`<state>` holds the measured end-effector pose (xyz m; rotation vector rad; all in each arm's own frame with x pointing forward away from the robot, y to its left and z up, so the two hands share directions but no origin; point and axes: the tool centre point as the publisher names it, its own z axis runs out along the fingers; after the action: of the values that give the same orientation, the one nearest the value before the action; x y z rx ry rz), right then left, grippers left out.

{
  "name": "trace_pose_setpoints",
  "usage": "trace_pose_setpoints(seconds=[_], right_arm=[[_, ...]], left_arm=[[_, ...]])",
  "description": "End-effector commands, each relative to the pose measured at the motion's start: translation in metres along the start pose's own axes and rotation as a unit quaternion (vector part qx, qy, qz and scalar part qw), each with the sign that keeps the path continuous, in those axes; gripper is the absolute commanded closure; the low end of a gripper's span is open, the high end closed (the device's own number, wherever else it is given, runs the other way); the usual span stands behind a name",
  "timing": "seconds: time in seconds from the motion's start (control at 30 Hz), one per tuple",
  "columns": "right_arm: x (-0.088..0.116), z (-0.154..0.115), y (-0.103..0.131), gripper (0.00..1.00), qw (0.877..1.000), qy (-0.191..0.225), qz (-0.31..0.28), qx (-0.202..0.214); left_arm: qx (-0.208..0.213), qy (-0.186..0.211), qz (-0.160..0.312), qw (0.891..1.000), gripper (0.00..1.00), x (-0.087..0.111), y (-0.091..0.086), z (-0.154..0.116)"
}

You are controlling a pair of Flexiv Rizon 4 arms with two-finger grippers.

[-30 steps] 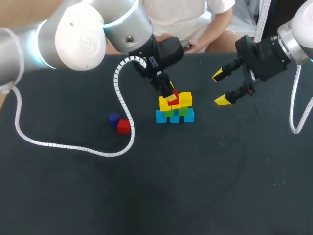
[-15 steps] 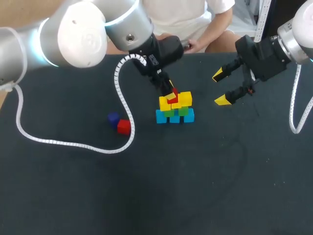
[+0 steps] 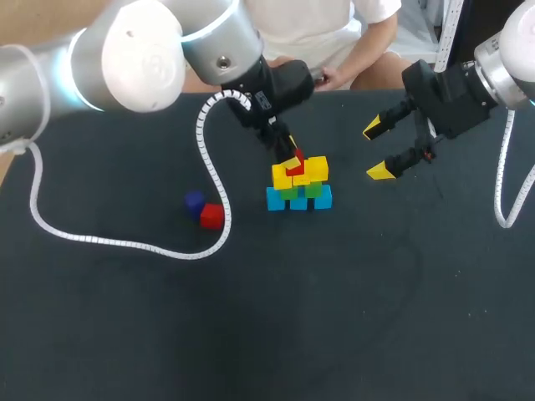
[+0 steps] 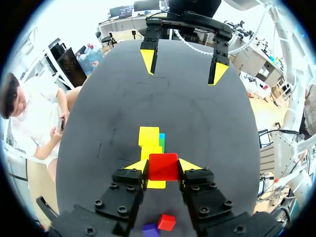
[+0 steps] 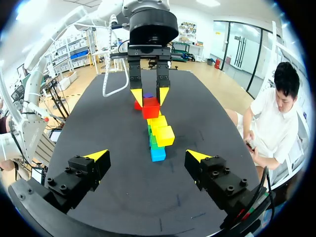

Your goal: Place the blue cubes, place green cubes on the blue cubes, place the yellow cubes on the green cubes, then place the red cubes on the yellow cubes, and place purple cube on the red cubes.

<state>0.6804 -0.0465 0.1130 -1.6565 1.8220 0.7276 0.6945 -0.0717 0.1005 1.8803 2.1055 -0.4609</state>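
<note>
left hand (image 3: 291, 160) pinches red cube (image 4: 163, 166) at stack (image 5: 158, 136) top; right hand (image 3: 378, 150) spread

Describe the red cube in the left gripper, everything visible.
The red cube is a plain block of one solid colour, with flat faces and crisp edges and no visible markings. The left gripper is shut on it, one yellow fingertip on each of two opposite sides. It looks level, held at the top of the stack, just above the yellow cubes. Whether its underside touches them cannot be told.
</note>
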Motion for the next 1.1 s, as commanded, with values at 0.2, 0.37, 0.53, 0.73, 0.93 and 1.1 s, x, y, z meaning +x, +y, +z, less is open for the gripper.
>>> trace_pose_setpoints(seconds=[0.2,0.37,0.53,0.73,0.93,1.1], right_arm=[[0.0002,-0.0002,0.0012,0.0,1.0,-0.001,0.0,0.001],[0.0002,-0.0002,0.0012,0.0,1.0,-0.001,0.0,0.001],[0.0002,-0.0002,0.0012,0.0,1.0,-0.001,0.0,0.001],[0.0002,-0.0002,0.0012,0.0,1.0,-0.001,0.0,0.001],[0.0002,-0.0002,0.0012,0.0,1.0,-0.001,0.0,0.001],[0.0002,-0.0002,0.0012,0.0,1.0,-0.001,0.0,0.001]], left_arm=[[0.006,0.003,0.0,1.0,1.0,0.0013,0.0061,0.0007],[0.006,0.002,-0.003,1.0,1.0,0.0029,0.0078,0.0015],[0.006,0.001,-0.002,1.0,1.0,0.0026,0.0091,0.003],[0.008,-0.01,-0.004,1.0,1.0,0.0028,0.0103,0.0056],[0.009,-0.01,-0.005,1.0,1.0,0.0028,0.0105,0.0061],[0.008,-0.009,-0.006,1.0,1.0,0.0034,0.0108,0.0055]])
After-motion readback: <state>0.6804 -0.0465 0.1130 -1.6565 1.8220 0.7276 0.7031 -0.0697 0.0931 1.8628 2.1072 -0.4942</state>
